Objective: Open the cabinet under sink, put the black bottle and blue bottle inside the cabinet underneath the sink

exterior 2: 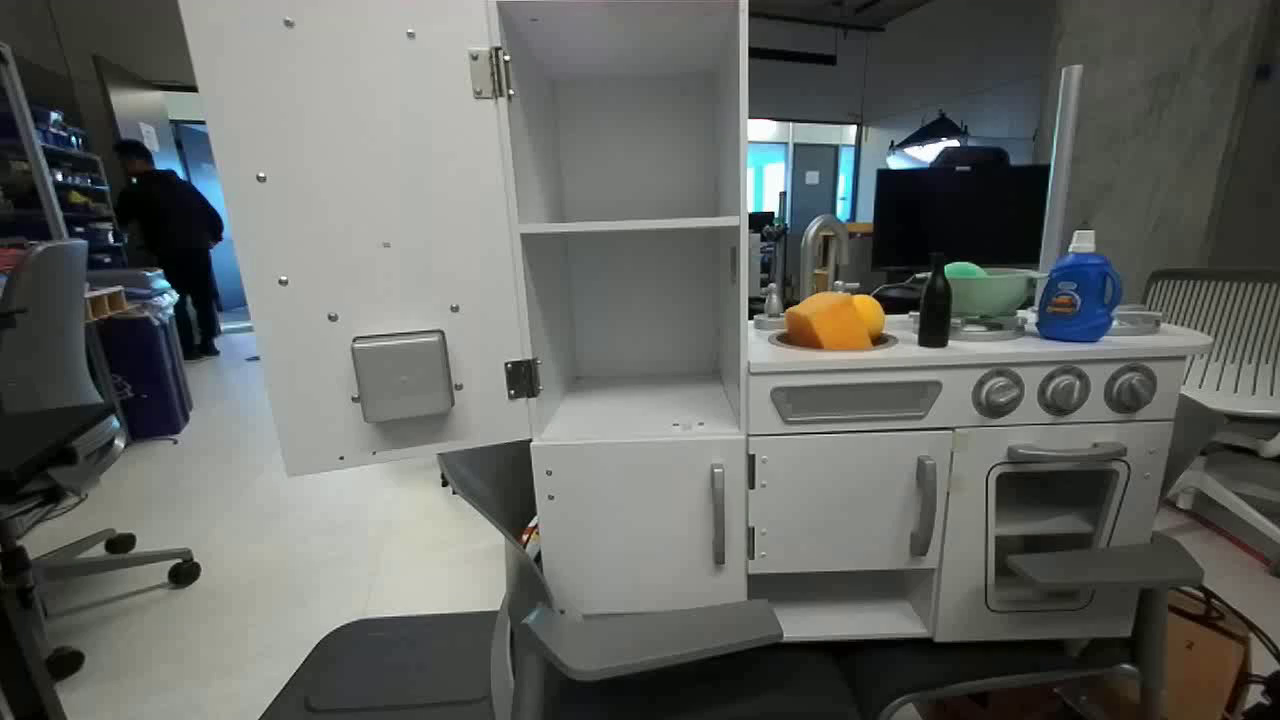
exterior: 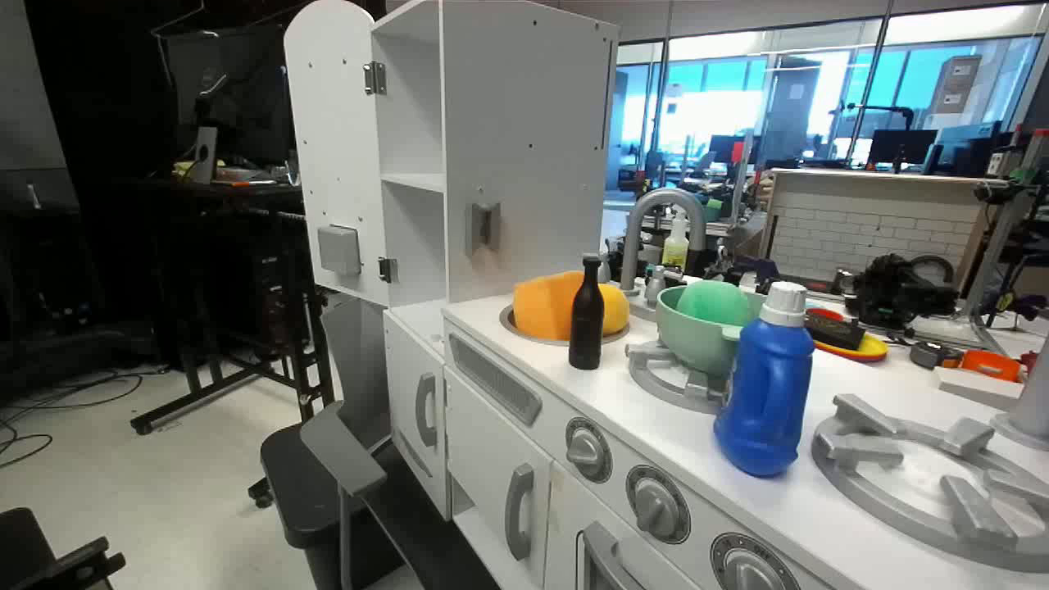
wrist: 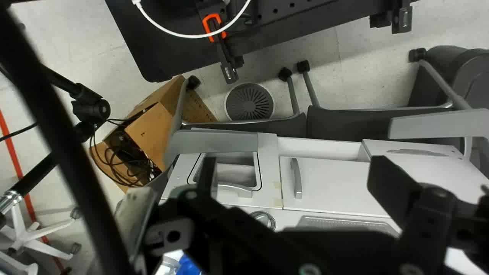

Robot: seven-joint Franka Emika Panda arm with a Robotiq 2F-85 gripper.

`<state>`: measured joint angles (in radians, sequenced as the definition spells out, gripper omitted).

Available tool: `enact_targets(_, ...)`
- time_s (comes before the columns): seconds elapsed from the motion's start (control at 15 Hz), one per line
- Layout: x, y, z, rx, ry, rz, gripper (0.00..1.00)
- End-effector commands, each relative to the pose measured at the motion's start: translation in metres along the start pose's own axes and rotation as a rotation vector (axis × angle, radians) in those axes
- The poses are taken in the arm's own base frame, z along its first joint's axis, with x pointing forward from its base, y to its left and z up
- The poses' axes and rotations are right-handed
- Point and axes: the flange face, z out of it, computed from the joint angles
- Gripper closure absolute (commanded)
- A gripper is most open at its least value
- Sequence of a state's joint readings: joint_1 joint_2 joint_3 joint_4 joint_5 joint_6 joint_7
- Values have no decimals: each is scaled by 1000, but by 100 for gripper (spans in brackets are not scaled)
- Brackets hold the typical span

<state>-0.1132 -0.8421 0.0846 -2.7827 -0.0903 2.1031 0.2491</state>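
The black bottle point(exterior: 586, 324) point(exterior 2: 935, 308) stands upright on the white counter beside the sink point(exterior 2: 882, 343). The blue bottle point(exterior: 766, 393) point(exterior 2: 1076, 298), with a white cap, stands upright further along the counter; a sliver of it shows at the bottom of the wrist view point(wrist: 187, 266). The cabinet door under the sink point(exterior: 483, 451) point(exterior 2: 840, 500) point(wrist: 332, 183) is shut, with a grey handle point(exterior: 518, 512) point(exterior 2: 925, 505) point(wrist: 297, 178). My gripper point(wrist: 296, 175) is open and empty, its fingers wide apart, facing the cabinet front. Neither exterior view shows it.
Grey-armed chairs point(exterior 2: 650, 640) stand close in front of the kitchen. The tall cabinet's upper door point(exterior 2: 370, 230) stands open. Orange and yellow items point(exterior 2: 830, 322) sit in the sink. A green bowl point(exterior: 697, 340) stands on a burner between the bottles. An oven door point(exterior 2: 1060, 530) adjoins the cabinet.
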Motion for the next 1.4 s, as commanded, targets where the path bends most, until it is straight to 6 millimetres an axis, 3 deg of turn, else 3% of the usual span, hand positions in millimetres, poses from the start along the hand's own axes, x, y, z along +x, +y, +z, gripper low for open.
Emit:
enact_targets(0.0,0,0,-1,0,-1,0,0)
enact_targets(0.47,4,0,3,1,-4,0,0)
enact_targets(0.8,35,0,49,41,-18,-24,0)
enact_targets(1.0,62,-1,89,58,-5,-31,0)
enact_targets(1.33,103,-26,160,72,-2,-10,0)
